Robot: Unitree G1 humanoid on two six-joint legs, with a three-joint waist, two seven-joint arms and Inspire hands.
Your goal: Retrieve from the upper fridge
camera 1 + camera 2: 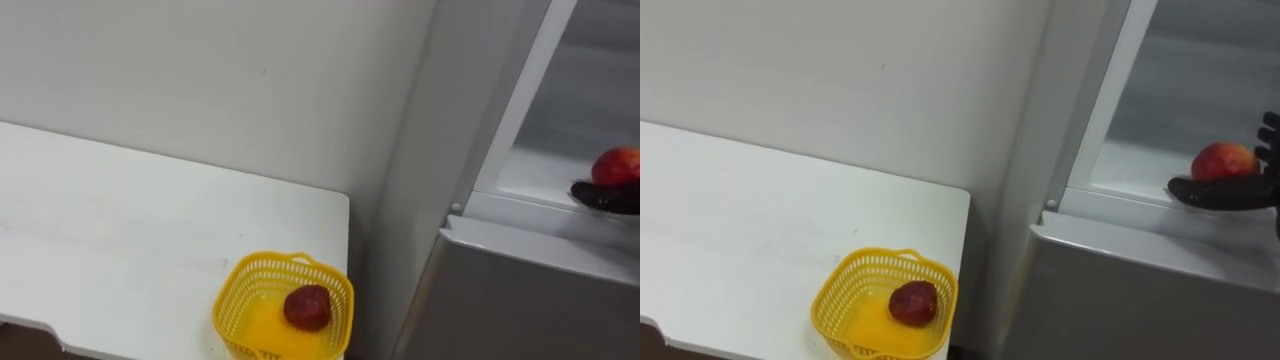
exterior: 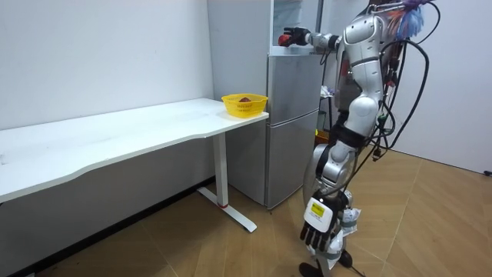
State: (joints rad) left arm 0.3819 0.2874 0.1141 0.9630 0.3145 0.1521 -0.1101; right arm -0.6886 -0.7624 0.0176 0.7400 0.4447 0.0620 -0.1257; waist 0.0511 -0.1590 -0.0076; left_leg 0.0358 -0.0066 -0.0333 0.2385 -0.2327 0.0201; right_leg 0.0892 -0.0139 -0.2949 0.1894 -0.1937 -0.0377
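Note:
A red apple [image 1: 1223, 160] lies at the front of the upper fridge's shelf [image 1: 1130, 165], whose door stands open. My right hand [image 1: 1225, 193] reaches in from the right. One dark finger lies along the apple's near side and the others curl beside it, so the hand closes on the apple [image 1: 617, 165]. In the room view I stand facing the fridge [image 2: 292, 123] with the right arm raised to its top compartment, the right hand [image 2: 294, 37] at the opening. My left hand [image 2: 317, 225] hangs by my leg with relaxed fingers.
A yellow basket [image 1: 284, 305] holding a dark red fruit [image 1: 307, 307] stands on the corner of the white table [image 1: 120, 240], just left of the fridge. The closed lower fridge door [image 1: 1140, 300] is below the shelf. A white wall is behind.

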